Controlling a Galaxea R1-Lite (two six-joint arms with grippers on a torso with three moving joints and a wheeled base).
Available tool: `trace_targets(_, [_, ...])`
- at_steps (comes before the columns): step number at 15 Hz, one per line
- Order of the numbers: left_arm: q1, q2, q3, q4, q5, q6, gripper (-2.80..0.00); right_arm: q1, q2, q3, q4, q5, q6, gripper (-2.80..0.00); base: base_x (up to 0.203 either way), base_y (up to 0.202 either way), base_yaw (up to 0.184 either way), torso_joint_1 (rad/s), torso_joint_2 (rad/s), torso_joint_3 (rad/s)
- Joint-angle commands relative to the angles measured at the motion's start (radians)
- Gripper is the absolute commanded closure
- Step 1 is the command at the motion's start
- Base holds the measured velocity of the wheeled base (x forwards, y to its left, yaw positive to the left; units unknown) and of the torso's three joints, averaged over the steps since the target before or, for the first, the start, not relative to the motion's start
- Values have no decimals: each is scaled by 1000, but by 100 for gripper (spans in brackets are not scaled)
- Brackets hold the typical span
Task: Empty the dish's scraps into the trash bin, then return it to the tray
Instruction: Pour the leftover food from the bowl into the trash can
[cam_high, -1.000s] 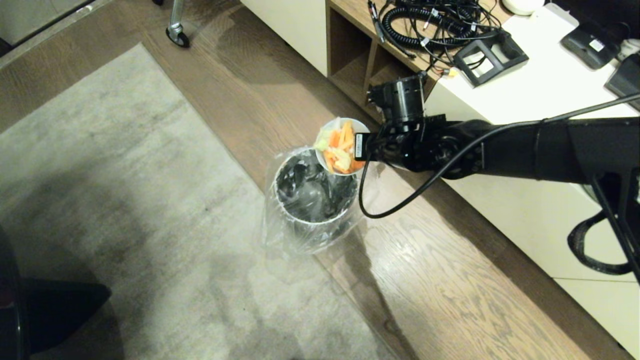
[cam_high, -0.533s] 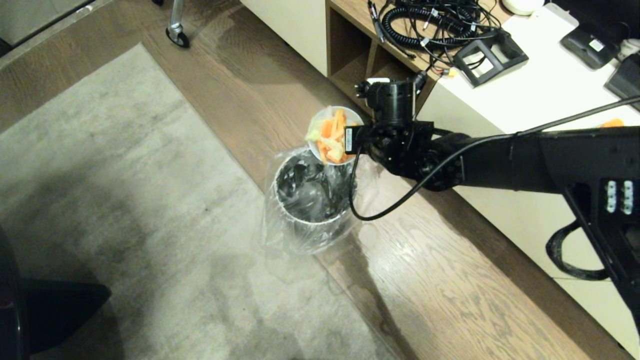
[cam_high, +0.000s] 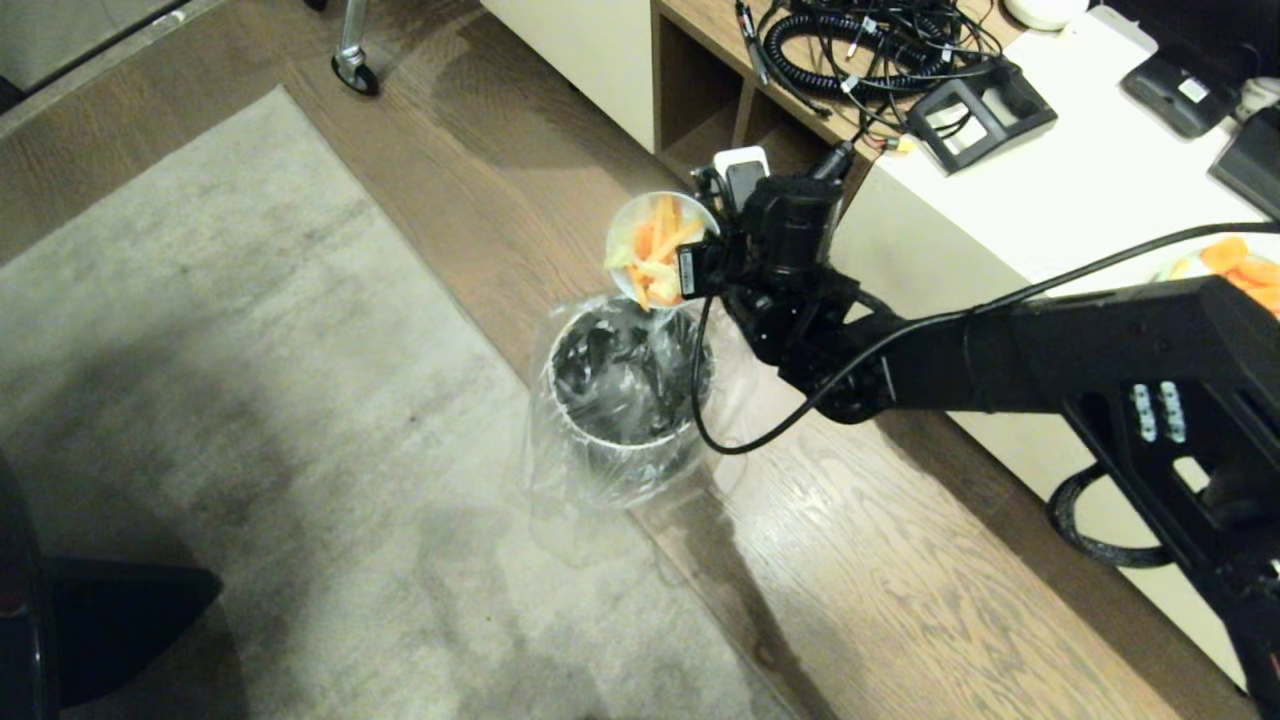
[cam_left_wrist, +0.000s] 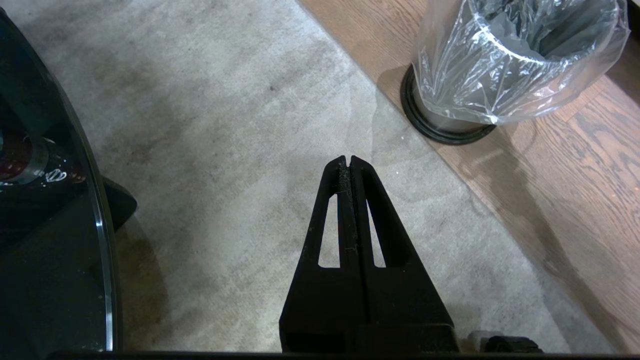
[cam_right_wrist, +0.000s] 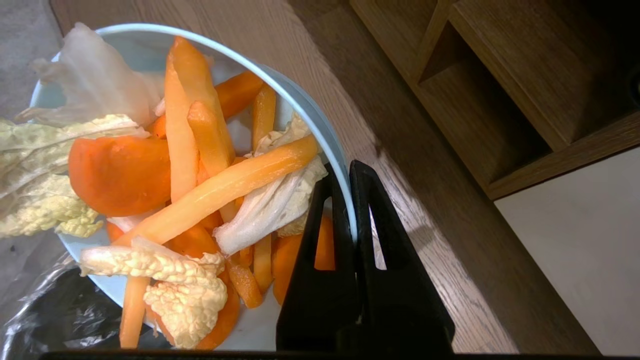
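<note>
My right gripper (cam_high: 690, 272) is shut on the rim of the dish (cam_high: 622, 222), a small white bowl. It holds the dish tilted above the far edge of the trash bin (cam_high: 625, 390). The scraps (cam_high: 660, 255), orange carrot sticks and pale cabbage pieces, lie heaped toward its lower side. Up close, one of the gripper's (cam_right_wrist: 345, 172) fingers is inside the dish's rim (cam_right_wrist: 280, 87) and one outside, with the scraps (cam_right_wrist: 200, 175) at the lip over the bin's liner (cam_right_wrist: 50, 310). My left gripper (cam_left_wrist: 348, 161) hangs shut and empty over the carpet, short of the trash bin (cam_left_wrist: 500, 65). The tray is out of view.
A white cabinet (cam_high: 1050, 200) and a wooden shelf unit (cam_high: 720, 110) with coiled cables (cam_high: 870, 45) stand just behind the bin. A grey carpet (cam_high: 250, 400) covers the floor to the left. A dark glass tabletop (cam_left_wrist: 50, 225) lies beside my left arm.
My right wrist has rolled and lifted, so the dish has tipped further toward the bin and shifted slightly away. The scraps have slid toward its lower rim.
</note>
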Motion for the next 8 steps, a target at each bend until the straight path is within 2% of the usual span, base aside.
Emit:
trace_targets(1, [1, 0, 0, 0, 0, 0, 0, 9, -15, 33, -8, -2, -2, 0, 0, 0, 0, 0, 0, 0])
trace_targets(6, [1, 0, 0, 0, 0, -1, 0, 36, -33, 40, -16, -5, -4, 0, 0, 0, 0, 0, 0, 0])
trace_targets(8, [1, 0, 0, 0, 0, 0, 0, 46, -29, 42, -72, -5, -2, 0, 0, 0, 0, 0, 0, 0])
